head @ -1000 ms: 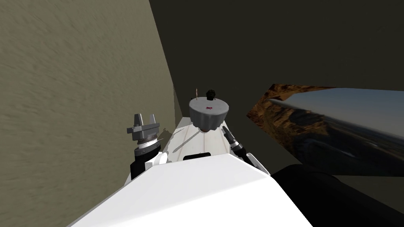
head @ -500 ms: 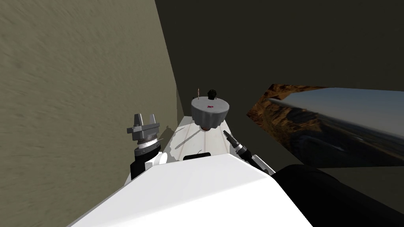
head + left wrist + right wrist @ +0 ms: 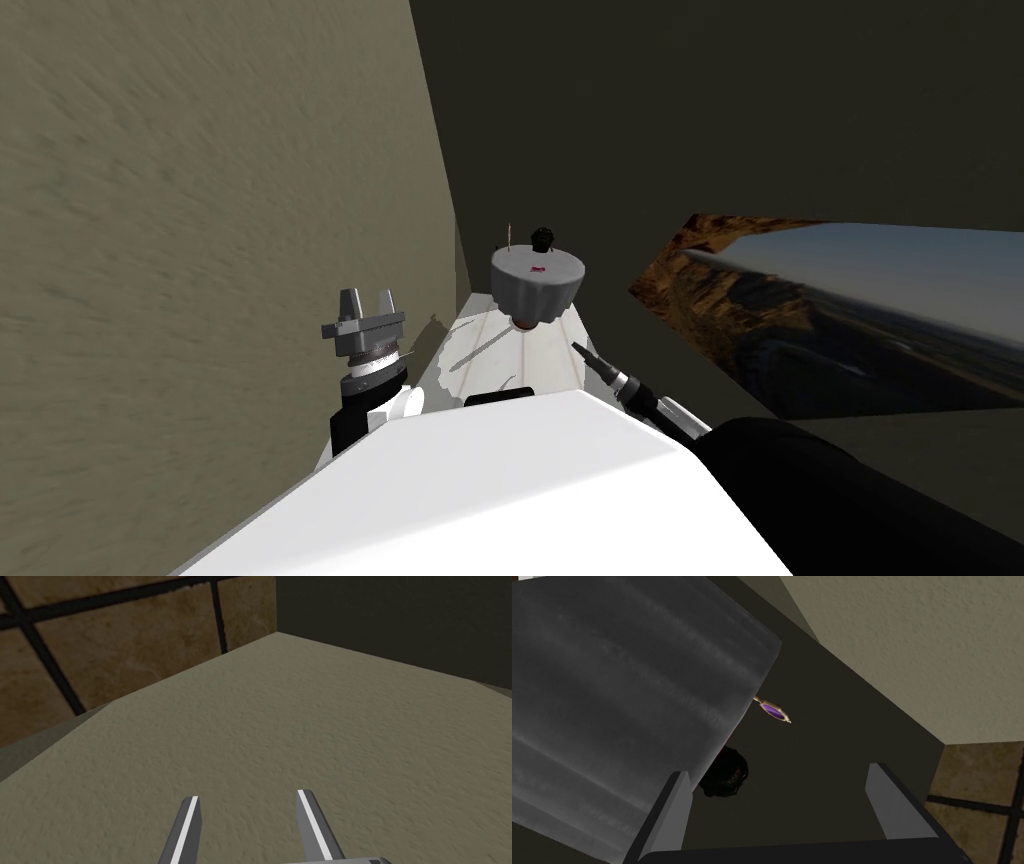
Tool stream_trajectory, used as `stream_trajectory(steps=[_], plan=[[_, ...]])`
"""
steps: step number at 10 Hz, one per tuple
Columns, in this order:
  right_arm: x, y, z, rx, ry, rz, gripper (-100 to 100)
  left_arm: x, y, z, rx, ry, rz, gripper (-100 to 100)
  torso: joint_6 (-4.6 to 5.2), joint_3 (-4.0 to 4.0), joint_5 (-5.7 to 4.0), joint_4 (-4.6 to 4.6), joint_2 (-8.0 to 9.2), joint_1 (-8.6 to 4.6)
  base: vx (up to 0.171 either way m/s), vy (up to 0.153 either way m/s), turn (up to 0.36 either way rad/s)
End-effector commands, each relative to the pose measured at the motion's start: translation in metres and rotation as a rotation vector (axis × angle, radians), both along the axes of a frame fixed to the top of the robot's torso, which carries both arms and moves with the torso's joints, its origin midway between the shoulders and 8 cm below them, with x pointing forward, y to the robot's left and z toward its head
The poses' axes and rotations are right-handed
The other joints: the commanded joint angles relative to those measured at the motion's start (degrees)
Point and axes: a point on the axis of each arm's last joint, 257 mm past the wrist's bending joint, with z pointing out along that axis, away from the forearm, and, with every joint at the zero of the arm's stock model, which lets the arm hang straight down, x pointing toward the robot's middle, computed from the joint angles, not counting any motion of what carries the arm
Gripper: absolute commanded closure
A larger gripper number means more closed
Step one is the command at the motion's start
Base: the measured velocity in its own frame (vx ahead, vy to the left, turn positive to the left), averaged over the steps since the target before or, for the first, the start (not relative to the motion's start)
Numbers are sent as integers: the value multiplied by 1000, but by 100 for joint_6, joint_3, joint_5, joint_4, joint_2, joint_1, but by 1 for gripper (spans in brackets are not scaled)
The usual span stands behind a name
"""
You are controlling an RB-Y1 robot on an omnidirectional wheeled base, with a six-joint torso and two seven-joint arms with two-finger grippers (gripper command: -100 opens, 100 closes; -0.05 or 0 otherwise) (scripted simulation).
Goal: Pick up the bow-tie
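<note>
1. The bow-tie [image 3: 538,270] is a small red patch lying on top of the round grey worktop [image 3: 537,295], near its middle.
2. A black lumpy thing [image 3: 542,237] stands at the worktop's far edge. In the right wrist view, a slim gold-rimmed purple piece [image 3: 774,711] juts out past the worktop's grey side.
3. The right gripper [image 3: 577,348] sits low, just short of the worktop and pointing at its side. Its fingers [image 3: 672,796] are spread apart with nothing between them.
4. The left gripper [image 3: 366,298] is raised beside the beige wall [image 3: 200,250], well away from the worktop, with its fingers apart and empty.
</note>
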Motion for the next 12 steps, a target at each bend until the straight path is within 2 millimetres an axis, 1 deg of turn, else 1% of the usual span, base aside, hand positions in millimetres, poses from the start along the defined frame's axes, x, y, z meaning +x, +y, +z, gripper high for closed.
stream_trajectory(steps=[1, 2, 3, 4, 5, 6, 7, 8, 9, 10, 11, 12], plan=[[-14, -19, -15, -65, 49, 19, -100, 0, 0, 0, 0, 0, 0, 0, 0, 0, 0, 0, 0, 0, -85, 72, 125], [-14, -23, -14, -90, 58, 38, -100, 0, 0, 0, 0, 0, 0, 0, -2, 1, 1, 0, 3, 9, -68, 56, 33], [-26, -39, -25, -140, 95, 52, -100, 0, 0, 0, 0, 0, 0, 0, 0, -1, 1, 0, -2, 5, -48, 58, 111], [-26, -44, -25, -165, 105, 67, -100, 0, 0, 0, 0, 0, 0, 0, -3, -5, 0, -2, -9, 5, -43, 51, 53], [-26, -45, -25, -171, 107, 72, -100, 0, 0, 0, 0, 0, 0, 0, -1, -7, 0, -3, -12, 2, -26, 21, -17], [-38, -63, -34, -231, 147, 90, -100, 0, 0, 0, 0, 0, 0, 0, -1, -10, -2, -3, -18, -6, -28, 44, 130], [-37, -67, -33, -250, 153, 103, -100, 0, 0, 0, 0, 0, 0, 0, -3, -11, -1, -4, -19, -2, -28, 46, 69], [-48, -82, -39, -301, 183, 122, -100, 0, 0, 0, 0, 0, 0, 0, -1, -12, 0, -4, -20, 0, -37, 56, 137], [-48, -91, -39, -330, 197, 135, -100, 0, 0, 0, 0, 0, 0, 0, -4, -11, 0, -4, -19, 3, -28, 54, 62], [-58, -105, -43, -381, 223, 156, -100, 0, 0, 0, 0, 0, 0, 0, 0, -11, 0, -4, -20, 3, -5, 81, 138], [-59, -114, -42, -409, 239, 165, -100, 0, 0, 0, 0, 0, 0, 0, -4, -15, 2, -5, -27, 11, 9, 63, 64], [-68, -129, -44, -463, 263, 190, -100, 0, 0, 0, 0, 0, 0, 0, -1, -18, 2, -7, -32, 7, 19, 67, 124]])
